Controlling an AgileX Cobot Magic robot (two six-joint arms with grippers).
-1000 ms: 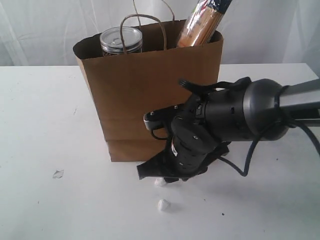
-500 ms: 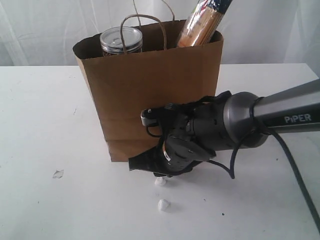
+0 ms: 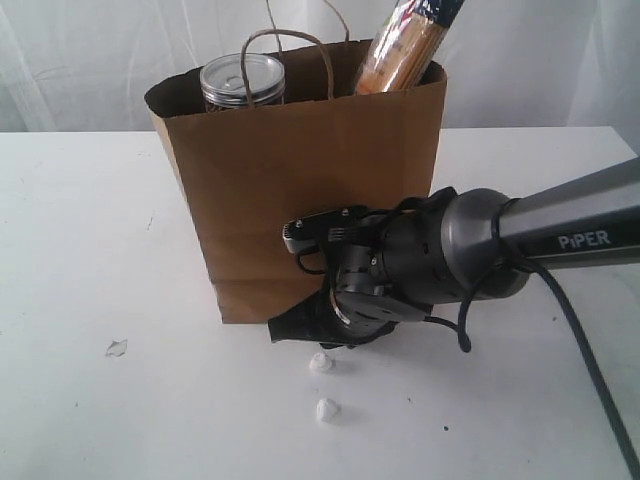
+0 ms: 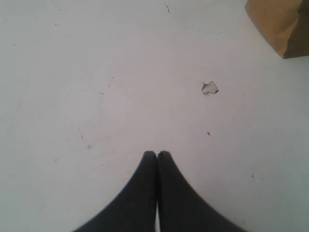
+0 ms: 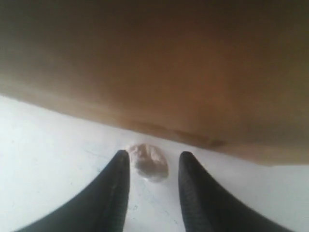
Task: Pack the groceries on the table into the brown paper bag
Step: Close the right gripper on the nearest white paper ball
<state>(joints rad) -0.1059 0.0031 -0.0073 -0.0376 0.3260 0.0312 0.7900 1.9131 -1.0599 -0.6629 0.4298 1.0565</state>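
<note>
The brown paper bag (image 3: 300,190) stands upright on the white table (image 3: 80,250). The silver-lidded clear jar (image 3: 243,82) and the long spaghetti packet (image 3: 405,45) stick out of its top. The can, carton, pouch and spice jar are not in sight. My right gripper (image 3: 300,335) sits low at the bag's front base, open, with the bag wall (image 5: 159,72) close ahead. A small pale lump (image 5: 148,163) lies on the table between its fingertips, untouched. My left gripper (image 4: 157,153) is shut on nothing above bare table, with a bag corner (image 4: 280,24) far off.
Two white crumbs (image 3: 320,363) (image 3: 326,408) lie on the table in front of the bag. A small clear scrap (image 3: 116,347) (image 4: 209,88) lies to the bag's left. A white curtain hangs behind the table.
My right arm has lowered and turned its wrist in toward the bag's base. The near white crumb, partly covered a second ago, now shows below the gripper.
</note>
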